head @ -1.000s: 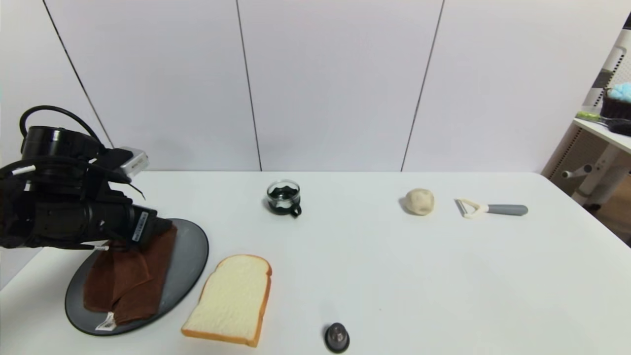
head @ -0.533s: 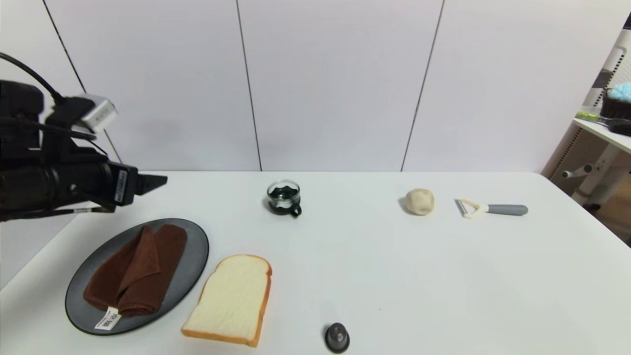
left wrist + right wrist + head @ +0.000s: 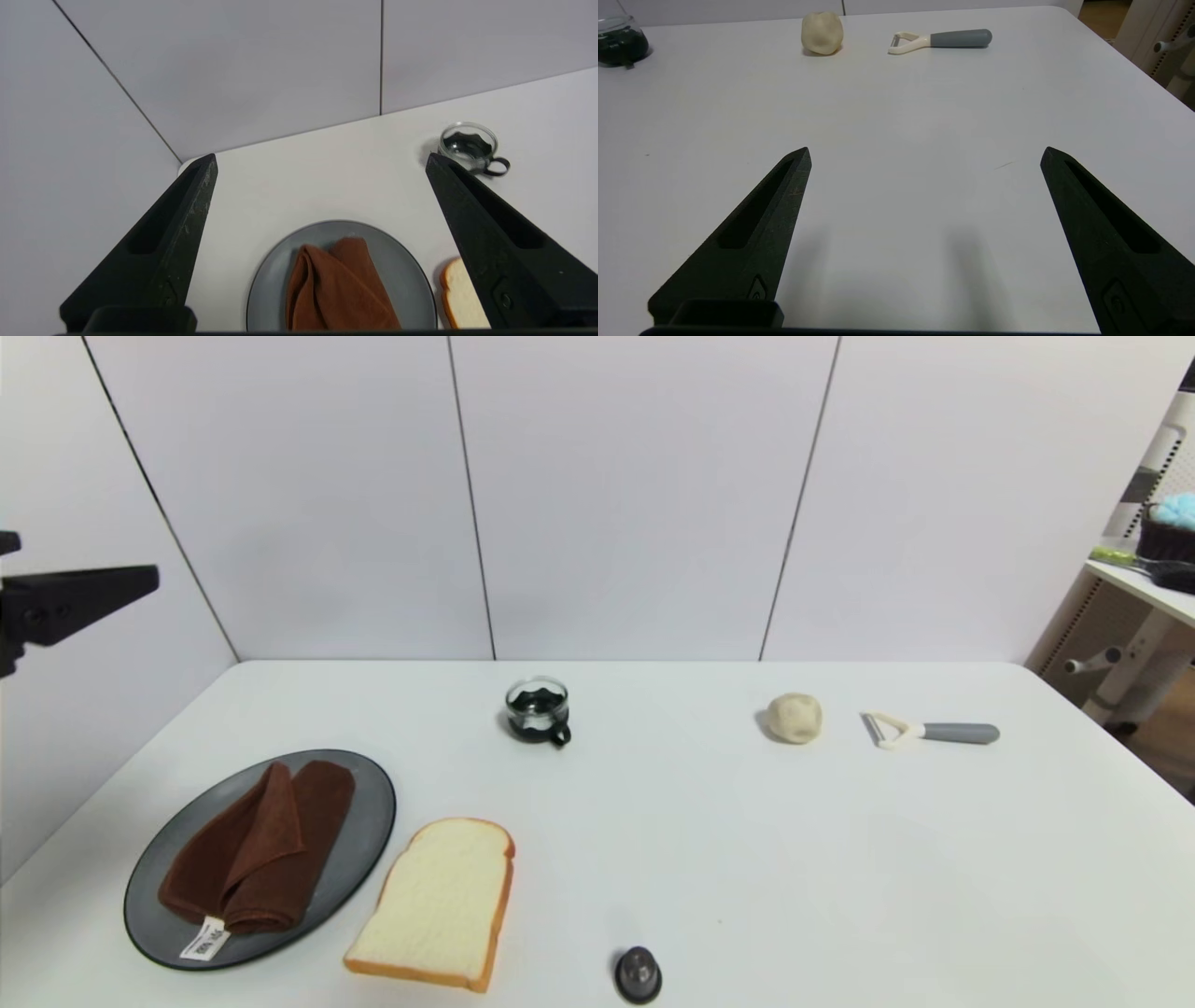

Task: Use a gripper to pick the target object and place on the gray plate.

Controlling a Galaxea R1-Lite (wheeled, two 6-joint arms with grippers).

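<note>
The folded dark brown towel (image 3: 252,854) with its white tag lies on the gray plate (image 3: 359,821) at the table's front left. It also shows in the left wrist view (image 3: 338,289), on the plate (image 3: 411,284). My left gripper (image 3: 320,161) is open and empty, raised high above and to the left of the plate; only one finger (image 3: 84,593) shows at the head view's left edge. My right gripper (image 3: 924,151) is open and empty, low over bare table; it is out of the head view.
A bread slice (image 3: 439,901) lies right of the plate. A glass cup (image 3: 538,709) of dark stuff stands mid-back. A beige dough ball (image 3: 794,717) and a peeler (image 3: 929,732) lie back right. A small dark knob (image 3: 639,974) sits at the front edge.
My left gripper has let go of the towel on the plate and has risen up and to the left, nearly out of the head view. The towel has settled.
</note>
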